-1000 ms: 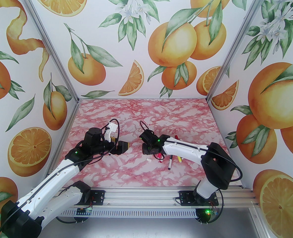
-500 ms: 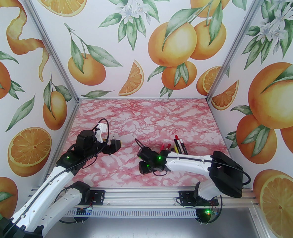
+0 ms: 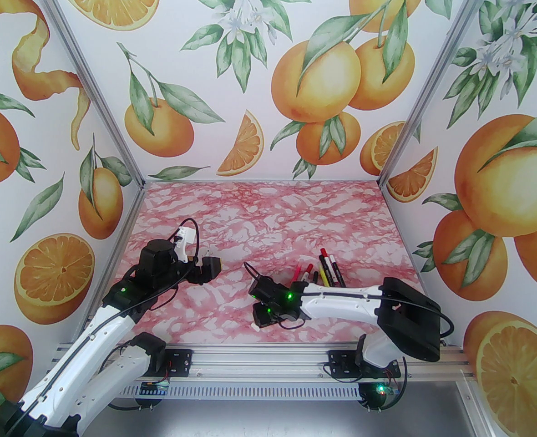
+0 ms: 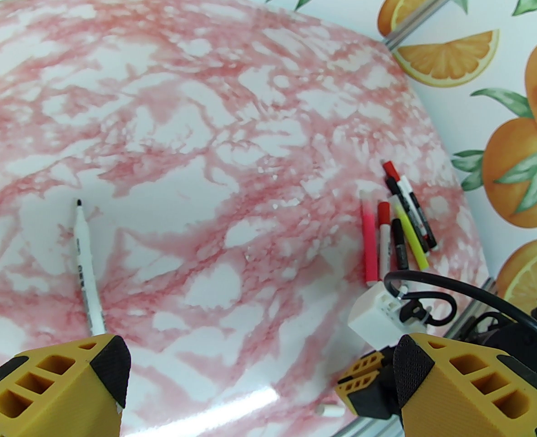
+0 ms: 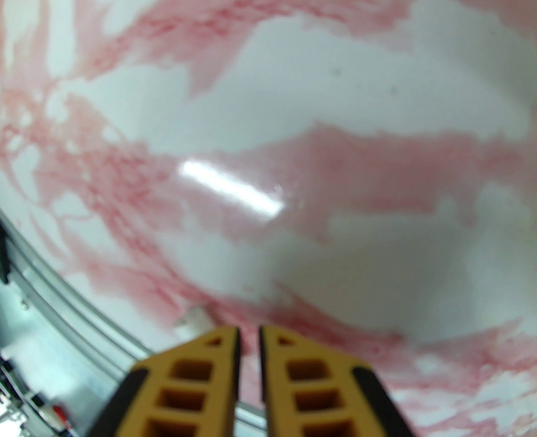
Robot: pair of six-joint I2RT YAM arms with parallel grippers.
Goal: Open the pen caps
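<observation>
**First speaker:** What is being held, and where are the task's things?

**Second speaker:** Nothing is held. The left gripper [image 4: 261,358] is spread wide above the pink marbled table [image 3: 268,216]. An uncapped white pen [image 4: 86,276] is laid just ahead of its left finger, probably set apart as finished. The right gripper [image 5: 249,335] is set low at the table's near edge, its jaws closed to a slit with nothing seen between them. A loose white cap [image 5: 192,320] is found just beside its tip, a spot likely chosen for discards. The other pens [image 4: 398,226] are bunched at the right, with red and black caps [image 4: 383,210] apparently on several.

**First speaker:** What is gained from each view?

**Second speaker:** The lone pen's bare black tip is made out from the left wrist camera. The cap's place, beside the slit and not within it, is given by the right wrist camera. The spacing of the arms is given from overhead.
</observation>
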